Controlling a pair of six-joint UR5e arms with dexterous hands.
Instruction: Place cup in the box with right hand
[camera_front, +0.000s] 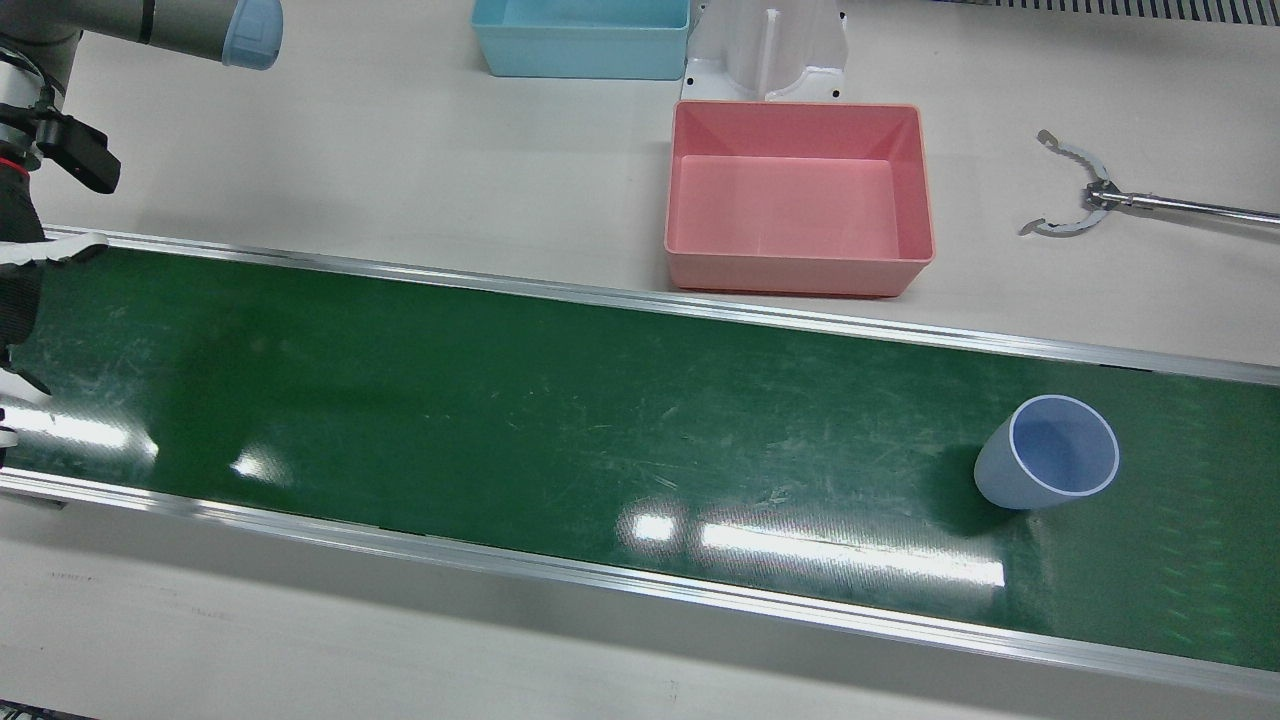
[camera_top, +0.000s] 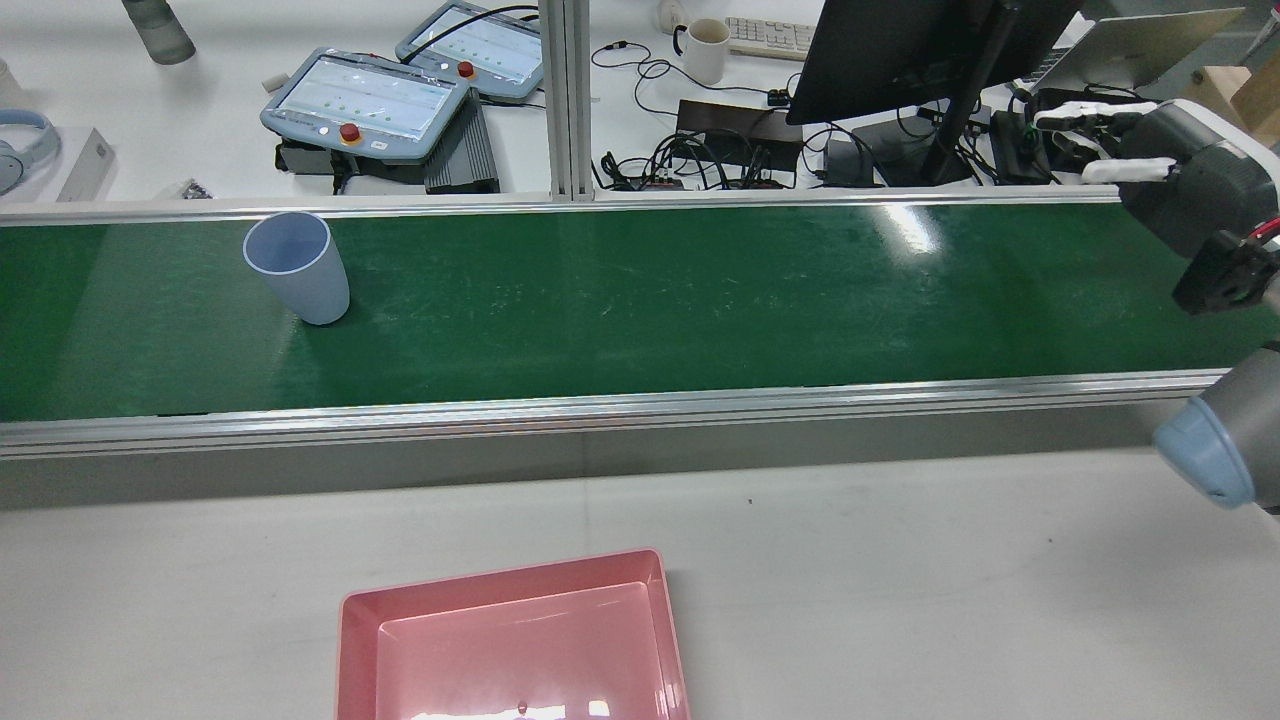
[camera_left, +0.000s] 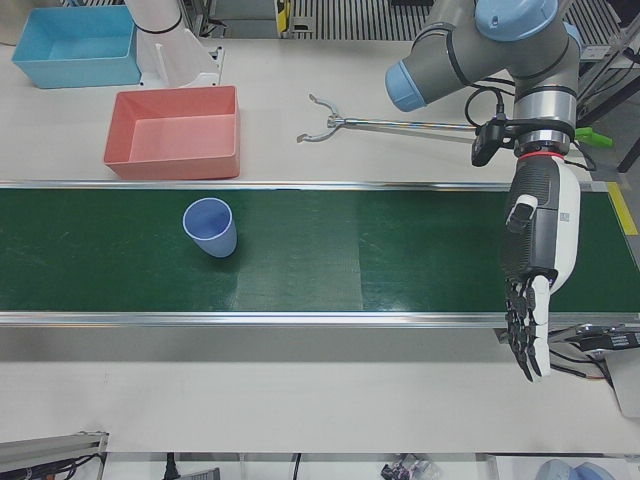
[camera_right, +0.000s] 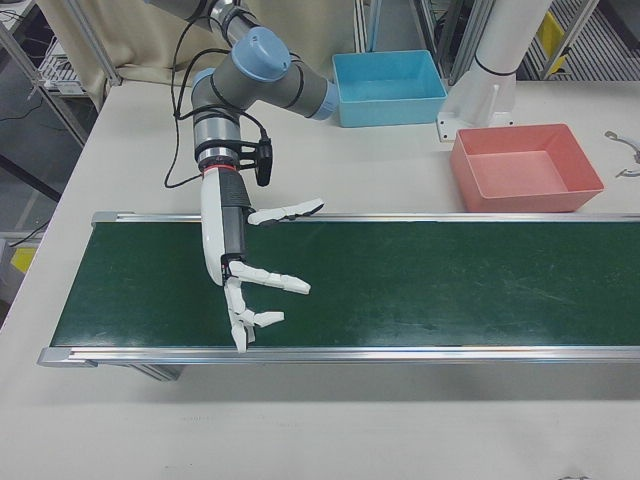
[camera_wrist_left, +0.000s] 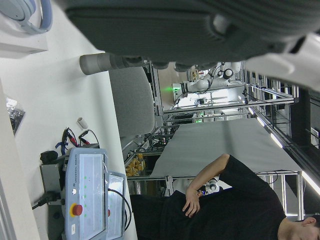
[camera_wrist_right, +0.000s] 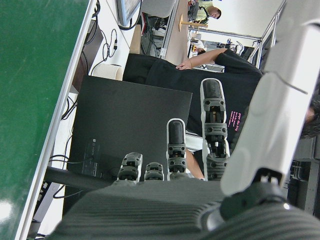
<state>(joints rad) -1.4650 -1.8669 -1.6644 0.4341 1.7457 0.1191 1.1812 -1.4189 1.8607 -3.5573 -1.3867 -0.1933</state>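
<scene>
A pale blue cup stands upright on the green belt, with nothing touching it. The pink box lies empty on the table beside the belt, close to the cup's end. My right hand hangs over the opposite end of the belt, far from the cup, open with its fingers spread. My left hand hovers at the belt's other far end, past the cup, open with its fingers straight and pointing nearly level.
A blue bin and a white pedestal stand behind the pink box. A metal grabber tool lies on the table. Teach pendants, a monitor and a seated person are beyond the belt.
</scene>
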